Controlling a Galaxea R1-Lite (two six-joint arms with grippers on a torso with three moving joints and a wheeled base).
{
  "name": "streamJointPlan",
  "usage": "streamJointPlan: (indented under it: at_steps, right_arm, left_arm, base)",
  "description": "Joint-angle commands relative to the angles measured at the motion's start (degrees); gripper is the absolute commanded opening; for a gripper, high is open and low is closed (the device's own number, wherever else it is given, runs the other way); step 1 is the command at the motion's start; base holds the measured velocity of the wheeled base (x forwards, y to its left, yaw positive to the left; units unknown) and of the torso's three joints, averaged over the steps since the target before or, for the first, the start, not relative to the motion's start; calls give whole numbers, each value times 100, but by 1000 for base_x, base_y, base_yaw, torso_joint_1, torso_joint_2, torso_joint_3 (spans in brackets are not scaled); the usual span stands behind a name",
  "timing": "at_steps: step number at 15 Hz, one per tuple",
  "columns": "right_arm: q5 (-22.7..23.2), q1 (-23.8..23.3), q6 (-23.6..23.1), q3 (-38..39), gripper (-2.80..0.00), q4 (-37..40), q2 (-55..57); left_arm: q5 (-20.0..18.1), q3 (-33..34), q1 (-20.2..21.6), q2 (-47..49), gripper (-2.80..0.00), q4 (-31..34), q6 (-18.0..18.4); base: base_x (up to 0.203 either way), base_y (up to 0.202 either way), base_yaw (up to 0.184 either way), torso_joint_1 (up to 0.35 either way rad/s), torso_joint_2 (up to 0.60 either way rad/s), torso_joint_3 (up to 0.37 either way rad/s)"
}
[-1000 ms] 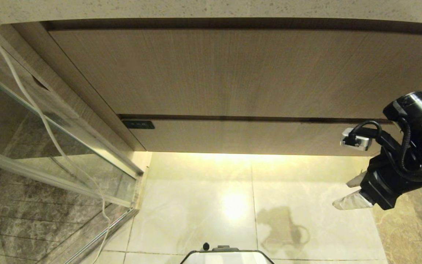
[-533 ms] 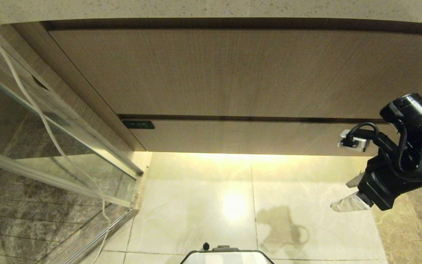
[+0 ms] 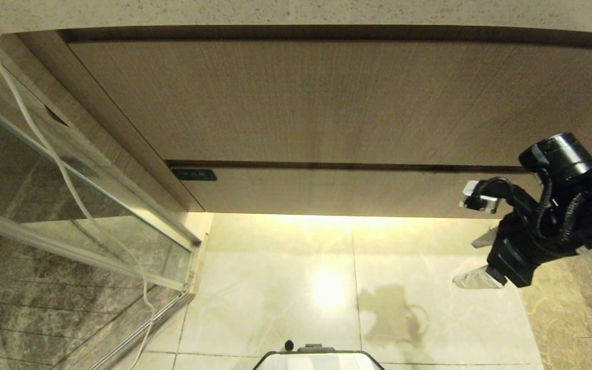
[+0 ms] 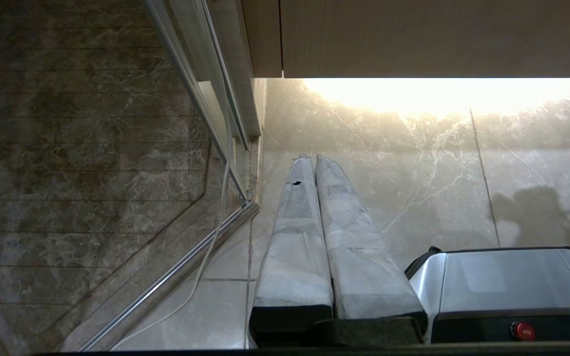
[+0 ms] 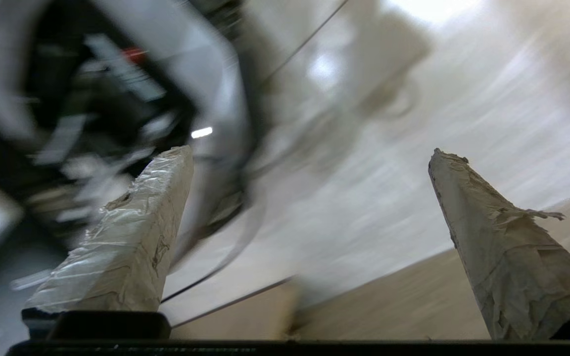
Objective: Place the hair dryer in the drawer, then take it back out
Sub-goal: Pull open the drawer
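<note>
Under the stone counter (image 3: pixel 296 13), we find the drawer (image 3: pixel 337 191) closed, its narrow handleless front level with the taller wood-grain panel (image 3: pixel 301 103) above it and parted from it by a dark seam. A small black plate (image 3: pixel 193 174) sits at the left end of that seam. The hair dryer shows in none of our views.

At the right of the head view, the right pincer (image 3: pixel 465 263) hangs in the air over the pale floor tiles (image 3: pixel 275 267), below the drawer's lower edge and apart from it, its tips pointing left. Its wrapped fingers (image 5: pixel 131 232) are spread wide with nothing between them. The arm's shadow (image 3: pixel 393 313) lies on the tiles to its left.

The left pincer (image 4: pixel 313 158), seen only by its own wrist camera, sits parked beside the robot's grey base (image 4: pixel 502 282). Its two wrapped fingers are pressed together along their length and point at the floor near the foot of the glass shower screen (image 3: pixel 70 205). A white cable (image 3: pixel 59 169) trails down along that glass on the left.
</note>
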Motion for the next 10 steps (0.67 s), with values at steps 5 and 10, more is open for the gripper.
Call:
streamJointPlan:
  at_steps: [5, 10]
  right_arm:
    - [-305, 34, -2534, 435, 0, -4286, 1474]
    - [46, 34, -2695, 540, 0, -6038, 2006]
  left_arm:
    - [0, 9, 0, 0, -280, -1, 1]
    - [0, 9, 0, 0, -280, -1, 1]
  base:
    - [0, 0, 0, 0, 0, 0]
    - [0, 0, 0, 0, 0, 0]
